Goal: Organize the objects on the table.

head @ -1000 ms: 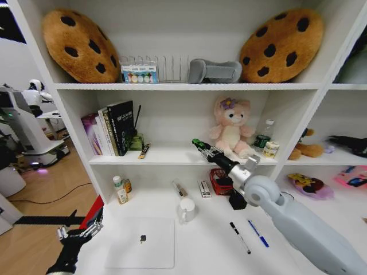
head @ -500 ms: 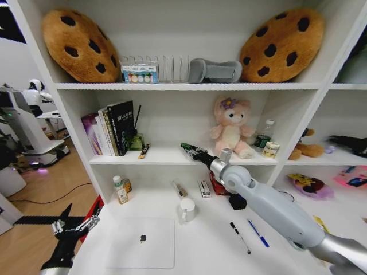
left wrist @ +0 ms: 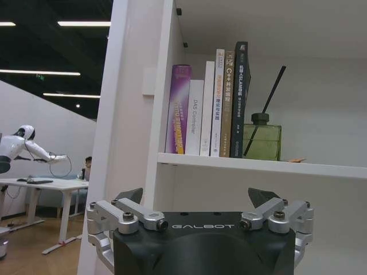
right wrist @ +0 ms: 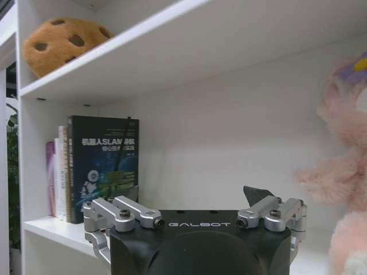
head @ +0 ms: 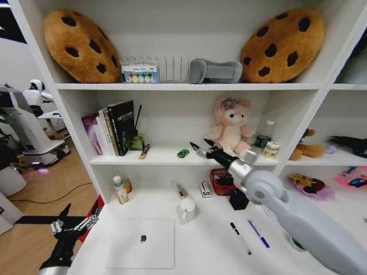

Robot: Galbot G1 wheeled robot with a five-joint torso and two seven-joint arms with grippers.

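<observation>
From where I stand, the tiny green toy car sits on the middle shelf, just at nine o'clock of the right gripper, whose jaws are spread and empty, with the arm stretched up and forward over the counter. The two pens and laptop lie below on the counter, the pens pointing roughly five o'clock. The left gripper hangs open off the counter's left edge.

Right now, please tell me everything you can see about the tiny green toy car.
The tiny green toy car looks like glossy plastic, too small to show wheels or detail. It sits on the middle white shelf, between the dark green diffuser bottle and the pink plush rabbit. The right gripper is open beside it, not touching.
</observation>
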